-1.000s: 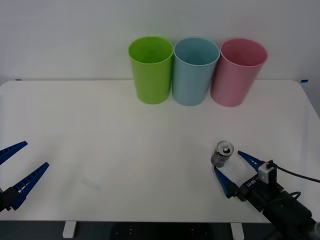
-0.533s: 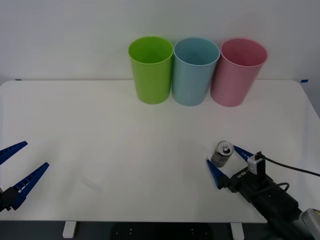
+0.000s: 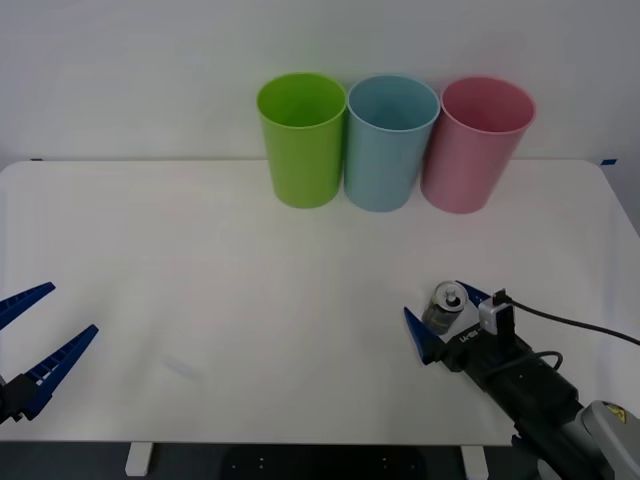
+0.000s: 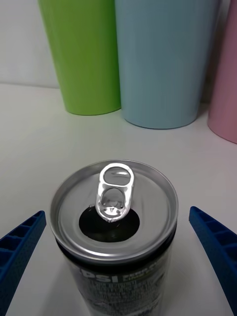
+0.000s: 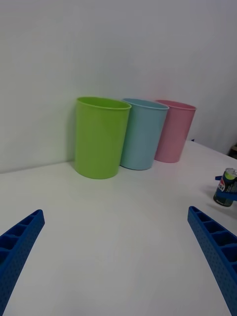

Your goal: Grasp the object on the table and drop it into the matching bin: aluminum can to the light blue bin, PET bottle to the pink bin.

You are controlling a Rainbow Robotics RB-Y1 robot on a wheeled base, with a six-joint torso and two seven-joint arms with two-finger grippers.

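Silver-grey aluminum can (image 3: 443,307) stands upright on the white table (image 3: 250,300), right of the middle, long axis vertical. Shiny top faces up; opening is punched through and the pull tab (image 4: 116,189) is raised, its ring end toward the bins. Dark printed label on the side wall.

Right gripper (image 3: 446,315) is low at table level with the can between its 2 blue ribbed fingers (image 4: 214,244). Jaws spread wide; a clear gap shows on each side of the can, no contact, nothing held.

Left gripper (image 3: 35,335) parked at front left of table, fingers apart, holding nothing.

3 bins in a row at the far edge: lime green bin (image 3: 302,138), light blue bin (image 3: 390,141), pink bin (image 3: 476,143), well apart from the can.
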